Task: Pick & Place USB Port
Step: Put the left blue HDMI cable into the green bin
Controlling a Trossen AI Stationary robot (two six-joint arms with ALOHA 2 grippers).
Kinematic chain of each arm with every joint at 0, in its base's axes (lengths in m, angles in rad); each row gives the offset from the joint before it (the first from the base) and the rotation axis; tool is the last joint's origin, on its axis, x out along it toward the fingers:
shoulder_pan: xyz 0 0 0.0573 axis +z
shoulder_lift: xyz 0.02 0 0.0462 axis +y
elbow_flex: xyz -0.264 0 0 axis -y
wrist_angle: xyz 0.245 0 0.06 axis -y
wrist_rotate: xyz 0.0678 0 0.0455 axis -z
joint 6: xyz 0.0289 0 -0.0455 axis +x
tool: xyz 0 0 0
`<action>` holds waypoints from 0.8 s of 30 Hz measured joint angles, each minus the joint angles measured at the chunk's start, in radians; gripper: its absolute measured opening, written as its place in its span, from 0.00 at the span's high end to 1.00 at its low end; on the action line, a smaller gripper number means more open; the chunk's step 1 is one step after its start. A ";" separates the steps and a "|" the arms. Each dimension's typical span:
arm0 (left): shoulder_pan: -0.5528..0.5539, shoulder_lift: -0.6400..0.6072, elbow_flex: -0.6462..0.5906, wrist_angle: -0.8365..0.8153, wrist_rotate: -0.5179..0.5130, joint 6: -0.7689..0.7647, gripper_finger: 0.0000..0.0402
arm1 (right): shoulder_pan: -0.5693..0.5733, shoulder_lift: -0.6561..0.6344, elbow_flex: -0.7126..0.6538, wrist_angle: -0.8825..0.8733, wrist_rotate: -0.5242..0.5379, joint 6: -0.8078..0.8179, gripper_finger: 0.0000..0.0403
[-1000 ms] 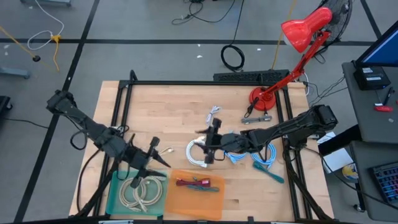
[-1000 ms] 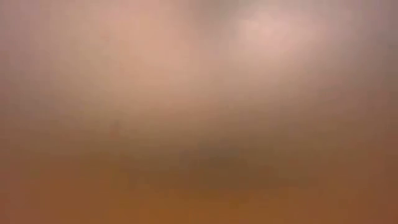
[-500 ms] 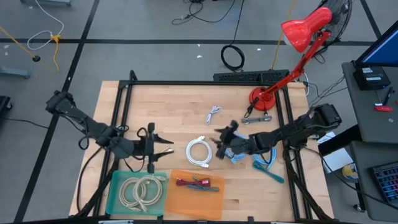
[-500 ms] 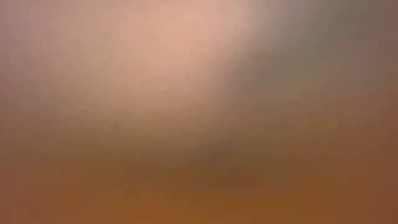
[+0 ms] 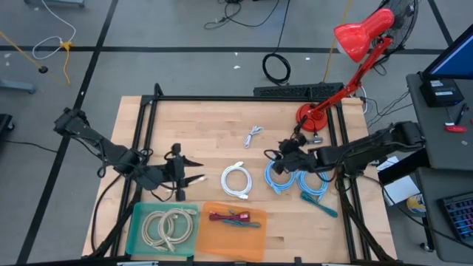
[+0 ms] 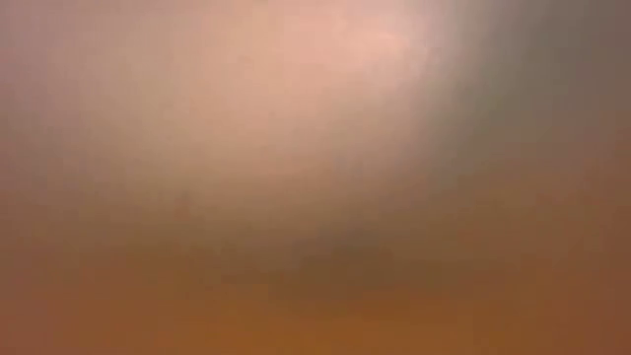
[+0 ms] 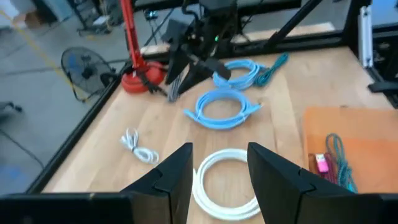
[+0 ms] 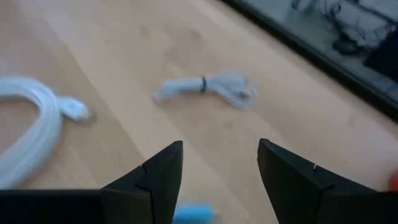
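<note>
Hovering open and empty, left gripper (image 5: 194, 169) and right gripper (image 5: 275, 157) flank white cable (image 5: 236, 180).

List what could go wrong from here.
1. The left claw and right claw, both open and empty, face each other across the white cable coil; both reaching for it could collide.
2. The blue cable coil lies right beside the right claw and may snag.

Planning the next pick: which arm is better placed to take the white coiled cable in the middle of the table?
Left, probably. The left gripper, fingers open, points at the white coil with bare table between. The right gripper, also open, sits above the blue cable and faces the small white cable.
</note>
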 joint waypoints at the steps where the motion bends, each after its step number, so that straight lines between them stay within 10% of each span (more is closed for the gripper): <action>1: 0.001 -0.004 0.000 -0.012 0.001 -0.015 0.61 | -0.002 -0.010 -0.007 -0.017 -0.016 0.012 0.51; 24: 0.001 -0.005 0.000 -0.065 0.009 -0.081 0.61 | 0.054 -0.033 -0.159 0.130 -0.579 0.040 0.51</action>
